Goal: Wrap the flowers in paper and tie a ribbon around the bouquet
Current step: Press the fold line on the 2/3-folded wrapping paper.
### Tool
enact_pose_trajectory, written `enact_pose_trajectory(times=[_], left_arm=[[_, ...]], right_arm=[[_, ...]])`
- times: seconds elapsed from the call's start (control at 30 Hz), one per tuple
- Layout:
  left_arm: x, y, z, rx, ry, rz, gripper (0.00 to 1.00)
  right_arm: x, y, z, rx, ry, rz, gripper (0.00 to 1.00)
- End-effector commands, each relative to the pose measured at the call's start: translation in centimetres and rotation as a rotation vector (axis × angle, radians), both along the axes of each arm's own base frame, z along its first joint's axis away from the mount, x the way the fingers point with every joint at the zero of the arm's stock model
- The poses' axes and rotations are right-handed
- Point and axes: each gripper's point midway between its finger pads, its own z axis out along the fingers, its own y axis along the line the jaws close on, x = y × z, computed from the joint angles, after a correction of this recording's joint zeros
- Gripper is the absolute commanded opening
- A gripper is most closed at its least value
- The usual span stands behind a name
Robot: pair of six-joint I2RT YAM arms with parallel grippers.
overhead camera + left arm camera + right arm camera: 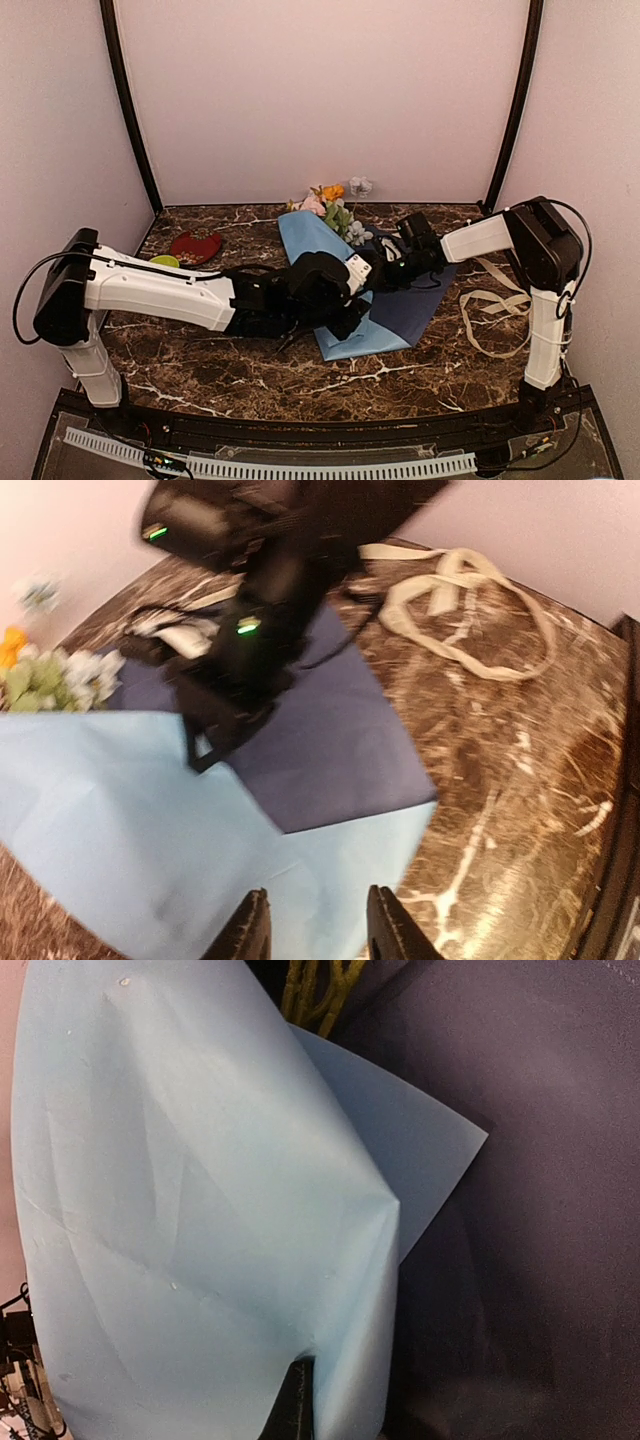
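Right tool (293,1407) is shut on a raised light-blue fold of the paper (400,310) at the middle of the desk (200,370), apparently to lap it over the flowers (335,212), whose heads point to the far edge, while the left tool (318,930) hovers part-open and empty above the sheet, and the ribbon (495,305) lies near the right edge.

stems (315,990) under paper (200,1210), blooms (60,675) blurred

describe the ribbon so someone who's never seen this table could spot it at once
Start at the dark marble table and go to its right side, beside the white upright of the right arm. There, just right of the blue paper, lies the ribbon: a thin cream strip in loose loops, the only pale, floppy strip on the stone.
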Motion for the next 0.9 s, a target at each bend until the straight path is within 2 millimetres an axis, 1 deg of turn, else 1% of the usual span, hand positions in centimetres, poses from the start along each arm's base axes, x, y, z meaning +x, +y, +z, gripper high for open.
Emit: enact_pose_trajectory(times=[0.0, 0.03, 0.1, 0.27, 0.33, 0.43, 0.53, 0.67, 0.77, 0.87], left_arm=[[4.0, 7.1, -5.0, 0.179, 0.006, 0.296, 0.29], [4.2, 7.9, -5.9, 0.223, 0.0, 0.32, 0.28], [4.2, 8.4, -7.4, 0.277, 0.006, 0.332, 0.26], [3.6, 7.6, -9.7, 0.329, 0.006, 0.301, 0.26], [3.3, 7.3, -10.8, 0.356, 0.007, 0.288, 0.26], [2.9, 7.4, -12.3, 0.389, 0.025, 0.28, 0.26], [2.1, 7.4, -13.3, 0.395, 0.056, 0.257, 0.27], [1.1, 7.5, -14.4, 0.413, 0.084, 0.221, 0.27], [0.2, 7.9, -15.7, 0.432, 0.116, 0.193, 0.27], [-0.2, 8.3, -16.7, 0.445, 0.137, 0.188, 0.27]], right_arm=[[1.3, -0.2, 2.3, -0.013, -0.075, -0.006, 0.0], [1.5, -0.2, 2.8, -0.017, -0.088, -0.008, 0.0], [1.6, -0.5, 3.5, -0.029, -0.107, -0.012, 0.0], [1.9, -1.2, 4.9, -0.057, -0.147, -0.031, 0.0], [1.8, -1.4, 5.0, -0.067, -0.152, -0.035, 0.0], [1.9, -1.9, 4.8, -0.096, -0.155, -0.047, 0.0], [2.0, -2.2, 4.3, -0.113, -0.154, -0.061, 0.0], [2.2, -2.3, 2.9, -0.133, -0.132, -0.065, 0.0], [2.6, -2.3, 2.1, -0.147, -0.128, -0.069, 0.0], [2.9, -2.7, 1.3, -0.175, -0.125, -0.077, 0.0]])
